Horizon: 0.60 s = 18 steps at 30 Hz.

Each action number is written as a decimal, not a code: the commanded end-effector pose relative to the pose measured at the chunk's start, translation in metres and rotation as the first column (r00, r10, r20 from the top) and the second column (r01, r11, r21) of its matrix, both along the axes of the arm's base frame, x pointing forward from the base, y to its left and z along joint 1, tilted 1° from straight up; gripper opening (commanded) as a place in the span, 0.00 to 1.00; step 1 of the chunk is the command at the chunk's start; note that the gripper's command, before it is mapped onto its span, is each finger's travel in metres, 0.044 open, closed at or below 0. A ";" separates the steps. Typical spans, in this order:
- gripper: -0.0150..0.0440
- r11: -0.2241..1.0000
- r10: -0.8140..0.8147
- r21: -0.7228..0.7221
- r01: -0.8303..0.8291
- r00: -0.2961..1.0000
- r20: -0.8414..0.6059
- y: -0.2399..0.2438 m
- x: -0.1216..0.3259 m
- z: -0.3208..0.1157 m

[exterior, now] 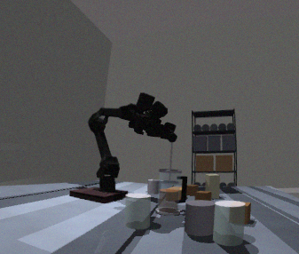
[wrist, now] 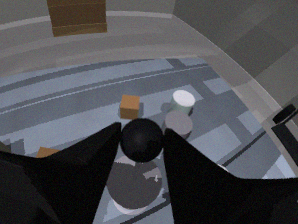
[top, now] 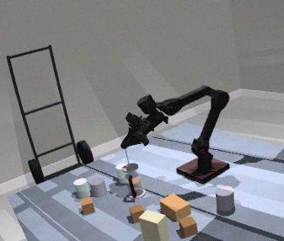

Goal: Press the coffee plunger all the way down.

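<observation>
The coffee press, with clear glass, a grey lid [top: 131,167] [exterior: 169,170] [wrist: 134,184] and a black handle [top: 131,186] [exterior: 184,188], stands upright on the table. Its thin plunger rod [top: 127,157] [exterior: 171,155] rises high above the lid. The round black plunger knob [wrist: 142,142] sits on top of the rod, between the fingertips. My gripper [top: 125,145] [exterior: 172,138] [wrist: 142,131] is shut on the knob, tilted downward, with a finger on each side. In the top and exterior views the fingers mostly hide the knob. The wrist view shows the lid below the knob.
White-green cylinders [top: 82,189] [exterior: 137,211] [wrist: 183,101] and a grey cylinder [top: 98,187] [exterior: 200,218] [wrist: 178,124] stand close to the press. Orange blocks [top: 174,206] [wrist: 130,106] and a pale yellow block [top: 154,227] [exterior: 212,186] lie around it. Another grey cylinder [top: 225,199] stands near the arm's base.
</observation>
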<state>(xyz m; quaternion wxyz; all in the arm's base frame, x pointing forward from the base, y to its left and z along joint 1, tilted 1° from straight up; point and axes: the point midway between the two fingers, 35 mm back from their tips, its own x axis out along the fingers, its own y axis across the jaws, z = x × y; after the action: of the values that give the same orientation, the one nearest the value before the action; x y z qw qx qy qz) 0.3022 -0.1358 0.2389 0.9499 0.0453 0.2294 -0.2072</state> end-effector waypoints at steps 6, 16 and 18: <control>0.47 1.000 -0.002 0.021 0.003 0.999 -0.043 0.000 0.000 -0.033; 0.47 1.000 -0.002 0.021 0.003 0.999 -0.043 -0.001 0.001 -0.049; 0.47 1.000 -0.002 0.021 0.003 0.999 -0.043 -0.001 0.002 -0.052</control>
<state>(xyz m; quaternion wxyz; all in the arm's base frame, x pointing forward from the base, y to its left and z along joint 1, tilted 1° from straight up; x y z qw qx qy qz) 0.3061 -0.1378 0.2141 0.9515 0.0439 0.2224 -0.2080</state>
